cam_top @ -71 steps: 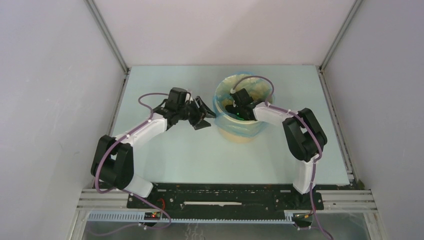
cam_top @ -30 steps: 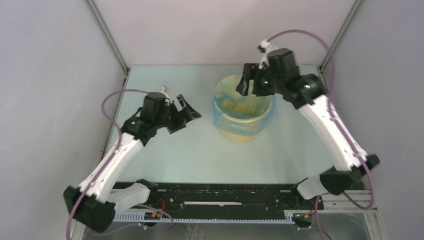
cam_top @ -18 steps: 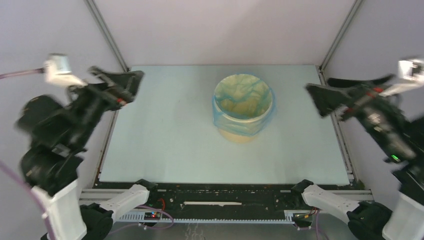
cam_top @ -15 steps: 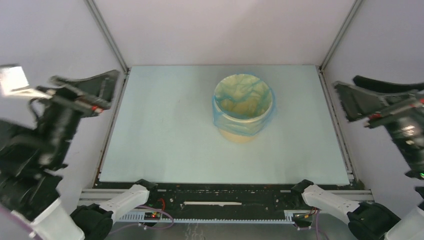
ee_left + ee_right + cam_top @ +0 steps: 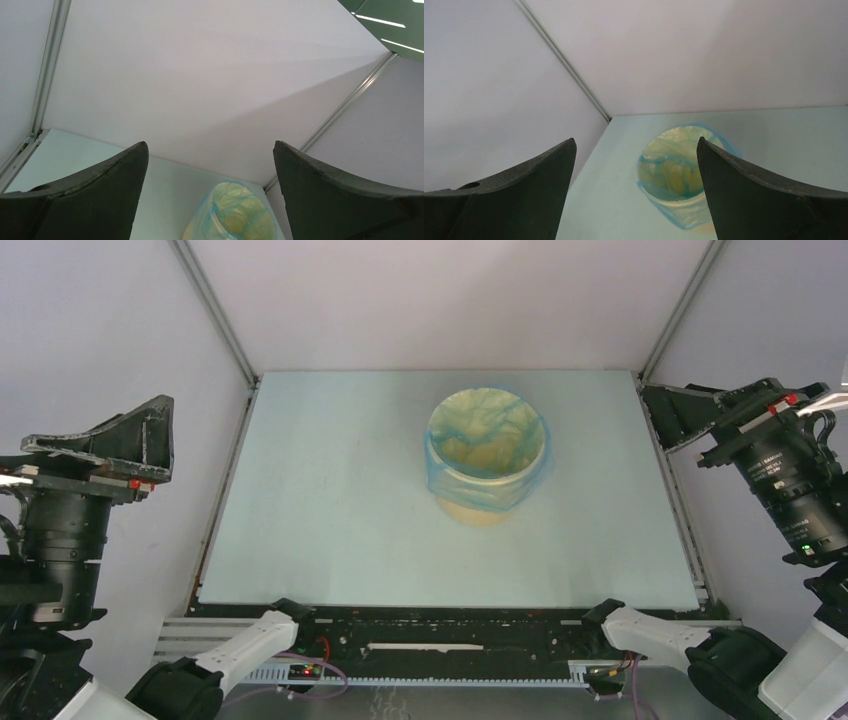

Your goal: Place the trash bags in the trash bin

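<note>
Both arms hang high and wide of the table (image 5: pixel 330 520). The left gripper (image 5: pixel 210 150) gapes with nothing in it, and the right gripper (image 5: pixel 635 142) is the same, fingers spread and bare. The trash bin (image 5: pixel 478 510) stands upright toward the far edge, below and ahead of both, with the right one nearer. The trash bag (image 5: pixel 487 430) lines it, mouth upward, cuff folded out over the rim. Nothing stands between them, and the job looks done.

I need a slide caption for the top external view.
Trash bag lining the trash bin; left end effector and right end effector open at the sides.
</note>
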Action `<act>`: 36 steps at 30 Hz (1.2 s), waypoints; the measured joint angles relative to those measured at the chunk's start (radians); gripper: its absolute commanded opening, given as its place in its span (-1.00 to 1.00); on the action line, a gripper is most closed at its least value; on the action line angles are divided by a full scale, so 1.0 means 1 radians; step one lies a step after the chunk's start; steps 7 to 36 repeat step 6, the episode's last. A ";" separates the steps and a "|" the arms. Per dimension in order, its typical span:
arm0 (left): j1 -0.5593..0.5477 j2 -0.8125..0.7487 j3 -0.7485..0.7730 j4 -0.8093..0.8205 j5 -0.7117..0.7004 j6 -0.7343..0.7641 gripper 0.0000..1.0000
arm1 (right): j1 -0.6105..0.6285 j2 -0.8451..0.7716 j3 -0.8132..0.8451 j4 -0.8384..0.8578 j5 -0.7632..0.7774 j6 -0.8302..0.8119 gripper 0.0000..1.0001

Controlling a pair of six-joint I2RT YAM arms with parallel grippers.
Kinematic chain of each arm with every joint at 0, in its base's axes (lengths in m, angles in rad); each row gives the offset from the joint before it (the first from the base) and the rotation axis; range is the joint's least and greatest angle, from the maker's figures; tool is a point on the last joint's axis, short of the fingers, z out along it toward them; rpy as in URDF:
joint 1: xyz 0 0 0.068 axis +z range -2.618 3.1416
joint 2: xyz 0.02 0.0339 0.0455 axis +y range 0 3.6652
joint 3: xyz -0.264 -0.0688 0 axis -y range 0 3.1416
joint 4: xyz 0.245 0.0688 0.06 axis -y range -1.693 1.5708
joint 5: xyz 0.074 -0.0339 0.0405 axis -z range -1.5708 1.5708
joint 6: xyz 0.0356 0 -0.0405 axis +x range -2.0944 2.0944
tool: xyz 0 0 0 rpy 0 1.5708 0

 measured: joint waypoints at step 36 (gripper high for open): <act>0.000 0.000 0.000 0.000 -0.003 0.005 1.00 | 0.000 0.000 -0.021 -0.002 0.010 0.008 1.00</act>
